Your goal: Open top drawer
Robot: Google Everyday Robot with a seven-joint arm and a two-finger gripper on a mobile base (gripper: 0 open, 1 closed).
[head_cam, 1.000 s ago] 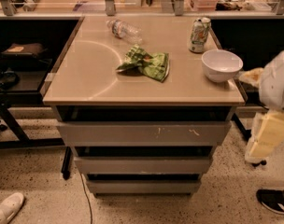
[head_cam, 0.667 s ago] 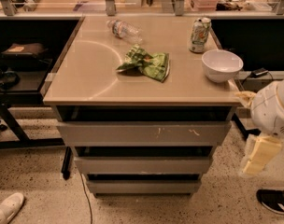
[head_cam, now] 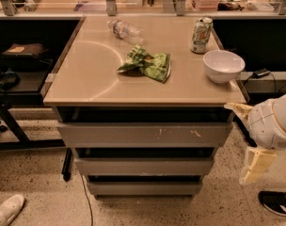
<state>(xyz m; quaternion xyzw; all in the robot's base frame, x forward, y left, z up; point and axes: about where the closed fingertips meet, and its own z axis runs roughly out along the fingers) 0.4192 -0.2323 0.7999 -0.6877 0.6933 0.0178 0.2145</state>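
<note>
The top drawer (head_cam: 143, 134) is the widest grey front under the tabletop, with pale scuff marks right of centre and a dark gap above it. Two narrower grey drawer fronts (head_cam: 144, 166) sit below it. My gripper (head_cam: 256, 165) is open, with two cream-coloured fingers at the end of the white rounded arm (head_cam: 274, 121), at the right of the cabinet, one up near the top drawer and one level with the lower drawers. It is apart from the top drawer's right end and touches nothing.
On the beige tabletop (head_cam: 86, 79) lie a plastic bottle (head_cam: 124, 30), a green chip bag (head_cam: 147, 64), a soda can (head_cam: 201, 34) and a white bowl (head_cam: 223, 65). A dark shelf unit (head_cam: 16, 69) stands left. Shoes show at bottom left (head_cam: 6, 210) and bottom right (head_cam: 274, 202).
My arm and gripper have moved down and a little left, towards the cabinet's right side. The drawers and tabletop items have not moved.
</note>
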